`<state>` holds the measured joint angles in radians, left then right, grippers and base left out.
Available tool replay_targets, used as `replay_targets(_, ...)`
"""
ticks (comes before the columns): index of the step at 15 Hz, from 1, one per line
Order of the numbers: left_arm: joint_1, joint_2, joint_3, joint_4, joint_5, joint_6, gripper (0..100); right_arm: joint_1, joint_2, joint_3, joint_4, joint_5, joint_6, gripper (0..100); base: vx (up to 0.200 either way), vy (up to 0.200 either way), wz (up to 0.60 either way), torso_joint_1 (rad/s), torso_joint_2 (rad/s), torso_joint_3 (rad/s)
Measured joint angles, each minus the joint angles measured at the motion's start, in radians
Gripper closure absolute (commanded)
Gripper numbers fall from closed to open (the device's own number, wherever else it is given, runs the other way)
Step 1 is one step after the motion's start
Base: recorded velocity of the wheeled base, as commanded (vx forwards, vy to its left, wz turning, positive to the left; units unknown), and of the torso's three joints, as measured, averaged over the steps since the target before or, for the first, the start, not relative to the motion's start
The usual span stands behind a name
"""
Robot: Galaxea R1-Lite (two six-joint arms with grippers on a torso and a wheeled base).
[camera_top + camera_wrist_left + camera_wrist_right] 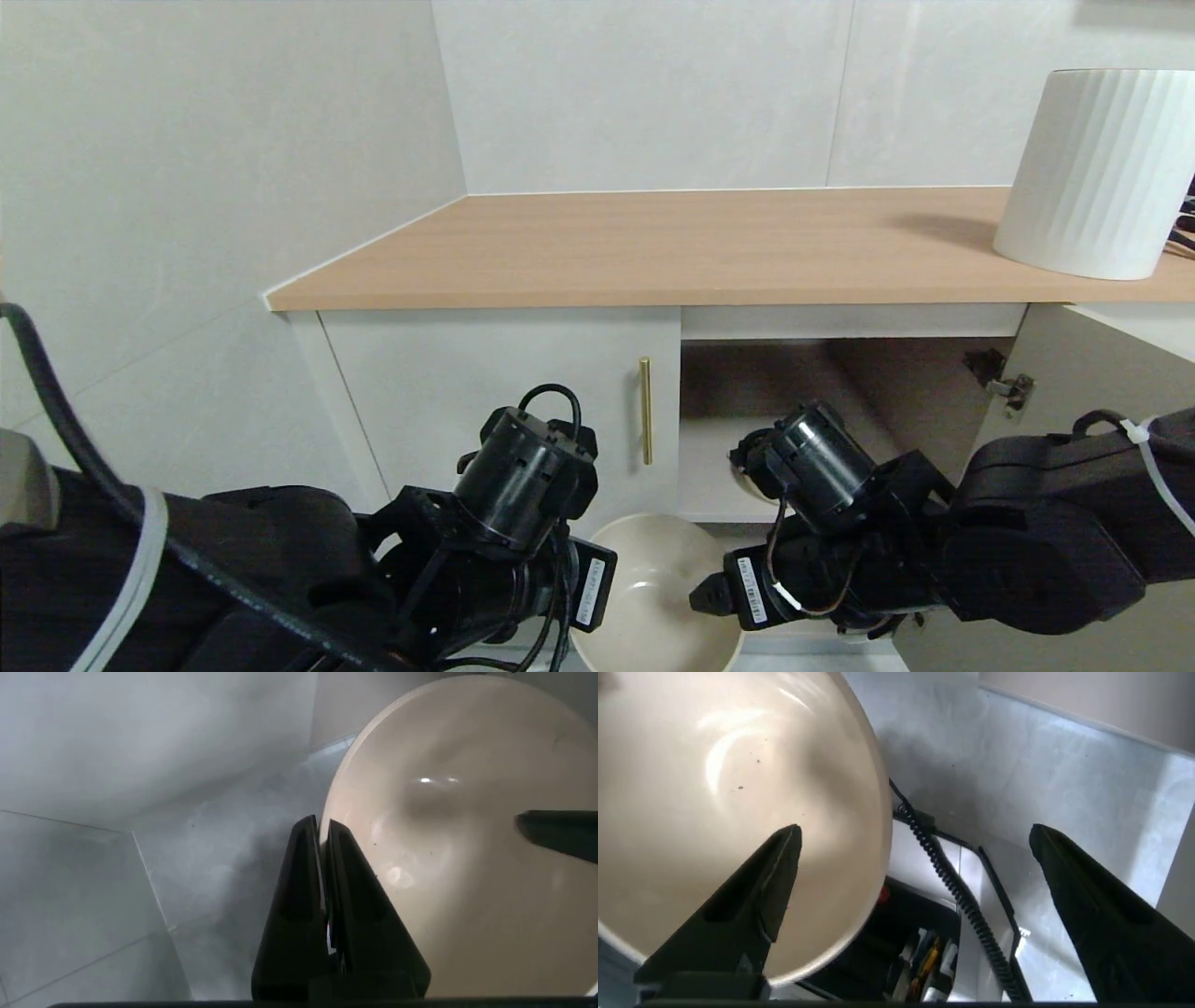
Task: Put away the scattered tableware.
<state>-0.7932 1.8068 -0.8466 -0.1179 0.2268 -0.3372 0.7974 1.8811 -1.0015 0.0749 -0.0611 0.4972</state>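
Cream bowl (653,597) at lower centre, below the bench (653,243) (open cabinet (822,373) behind). Left claw (322,831) pinching its rim; right claw (913,835) spread wide, straddling the rim.

Black arms (1027,523), thick cables (61,411), white labels (752,602)

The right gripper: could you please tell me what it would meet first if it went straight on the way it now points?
Most likely the cream bowl: the right gripper has its jaws open astride the rim, one over the inside, one outside. Depth is unclear, though.
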Motion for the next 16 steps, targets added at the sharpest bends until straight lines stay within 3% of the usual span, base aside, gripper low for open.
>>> replay_targets(11, 0.000, 0.006, 0.001, -0.001, -0.002, -0.003, 100, 0.000, 0.006, 0.005, -0.005, -0.020, 0.000, 100, 0.000, 0.000, 0.00, 0.000, 0.00, 0.000)
replay_targets(12, 0.000, 0.005, 0.001, -0.001, -0.002, -0.003, 0, 0.000, 0.007, 0.005, -0.005, -0.020, 0.000, 100, 0.000, 0.000, 0.00, 0.000, 0.00, 0.000)
replay_targets(16, 0.001, -0.001, 0.000, -0.001, 0.005, -0.010, 0, -0.001, 0.010, 0.005, 0.003, -0.023, -0.001, 100, 0.000, 0.000, 0.00, 0.000, 0.00, 0.000)
